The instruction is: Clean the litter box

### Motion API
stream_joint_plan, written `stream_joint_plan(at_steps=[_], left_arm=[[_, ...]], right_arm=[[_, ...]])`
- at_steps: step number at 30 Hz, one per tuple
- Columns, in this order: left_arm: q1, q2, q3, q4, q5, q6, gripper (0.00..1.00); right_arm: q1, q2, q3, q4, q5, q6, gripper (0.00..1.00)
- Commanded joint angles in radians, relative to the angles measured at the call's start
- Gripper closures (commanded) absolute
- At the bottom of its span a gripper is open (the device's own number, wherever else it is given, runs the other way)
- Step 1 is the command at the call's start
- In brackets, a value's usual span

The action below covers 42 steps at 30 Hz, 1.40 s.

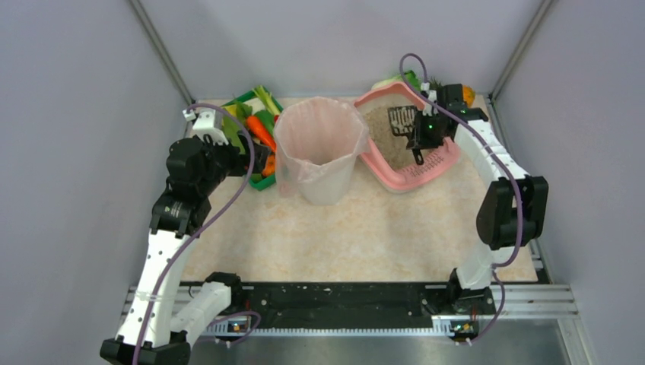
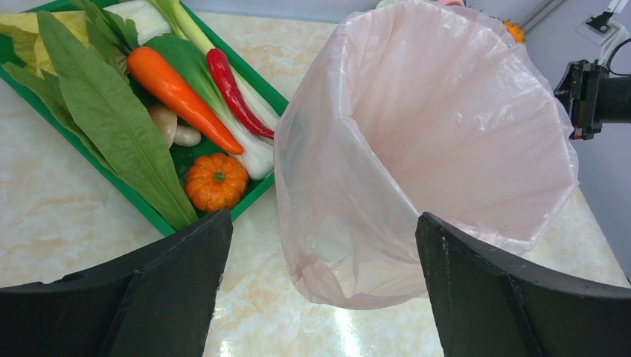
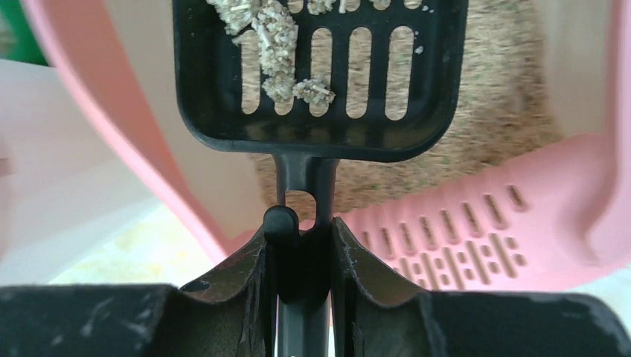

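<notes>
**Loaded scoop over the litter box, judged ready for transfer to the bin**
The litter box (image 1: pixel 414 179) sits on the desk (image 1: pixel 365 228) just right of the lined bin (image 1: pixel 318 148). A black slotted scoop (image 3: pixel 320 137) hangs over its litter, carrying pale clumps (image 3: pixel 279 44). The right hand (image 3: pixel 298 238) is clamped tight on the scoop's handle. Left of the bin, by the vegetable tray (image 1: pixel 245 100), the left hand (image 2: pixel 324 223) gapes wide and grips nothing. Best practice: keep the blade level, travel slowly and clear the bin's rim before tipping, or clumps may roll off
</notes>
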Motion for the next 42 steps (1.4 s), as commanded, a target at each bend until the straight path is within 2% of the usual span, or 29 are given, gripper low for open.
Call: stream_joint_plan(at_steps=[1,3,5,6,9,10,12,14,17,18,20,22,25,27,29,32,33,36,38,40,42], left_arm=[[-0.003,0.002,0.002,0.058,0.024,-0.014,0.02],[-0.003,0.008,0.003,0.062,0.032,-0.017,0.02],[-0.003,0.010,0.008,0.061,0.037,-0.021,0.02],[-0.003,0.008,0.008,0.061,0.036,-0.021,0.02],[-0.003,0.003,-0.001,0.063,0.033,-0.021,0.02],[-0.003,0.007,-0.001,0.062,0.035,-0.021,0.02],[-0.003,0.015,0.005,0.062,0.044,-0.025,0.02],[-0.003,0.012,0.010,0.062,0.048,-0.026,0.02],[-0.003,0.013,0.002,0.068,0.046,-0.026,0.02],[-0.003,0.016,0.003,0.067,0.049,-0.026,0.02],[-0.003,0.019,0.008,0.066,0.055,-0.028,0.02],[-0.003,0.016,0.008,0.070,0.056,-0.031,0.02],[-0.003,0.017,0.000,0.079,0.059,-0.034,0.02],[-0.003,0.022,0.006,0.076,0.064,-0.036,0.02],[-0.003,0.017,0.009,0.076,0.062,-0.036,0.02],[-0.003,0.019,0.006,0.078,0.057,-0.032,0.02],[-0.003,0.023,0.007,0.077,0.060,-0.032,0.02],[-0.003,0.023,0.015,0.076,0.063,-0.034,0.02],[-0.002,0.018,0.009,0.077,0.056,-0.033,0.02],[-0.003,0.024,0.010,0.071,0.055,-0.026,0.02],[-0.003,0.022,0.016,0.065,0.052,-0.025,0.02]], right_arm=[[-0.066,-0.082,-0.059,0.158,-0.291,0.133,1.00],[-0.065,-0.061,-0.032,0.102,-0.356,0.097,1.00],[-0.080,-0.057,0.007,0.005,-0.250,0.043,1.00],[-0.092,-0.061,0.000,0.012,-0.221,0.063,1.00],[-0.077,-0.055,-0.043,0.156,-0.386,0.192,1.00],[-0.056,-0.052,-0.037,0.158,-0.416,0.176,1.00],[-0.067,-0.054,-0.015,0.032,-0.320,0.070,1.00],[-0.117,-0.072,-0.039,0.011,-0.256,0.074,1.00],[-0.109,-0.066,-0.077,0.197,-0.444,0.231,1.00],[-0.087,-0.052,-0.046,0.147,-0.445,0.195,1.00],[-0.073,-0.031,0.037,-0.030,-0.280,0.052,1.00],[-0.098,-0.045,0.028,-0.041,-0.163,0.035,1.00],[-0.075,-0.052,-0.002,0.079,-0.341,0.124,1.00],[-0.046,-0.043,0.042,-0.017,-0.223,0.031,1.00],[-0.063,-0.051,0.039,-0.060,-0.086,0.014,1.00],[-0.045,-0.049,0.037,0.008,-0.278,0.072,1.00],[-0.022,-0.043,0.061,-0.007,-0.265,0.038,1.00],[-0.028,-0.033,0.092,-0.111,0.002,-0.021,1.00],[-0.034,-0.026,0.100,-0.085,-0.083,0.034,1.00],[0.029,-0.032,0.101,-0.030,-0.160,0.031,1.00],[0.076,-0.028,0.122,-0.095,0.020,-0.050,1.00]])
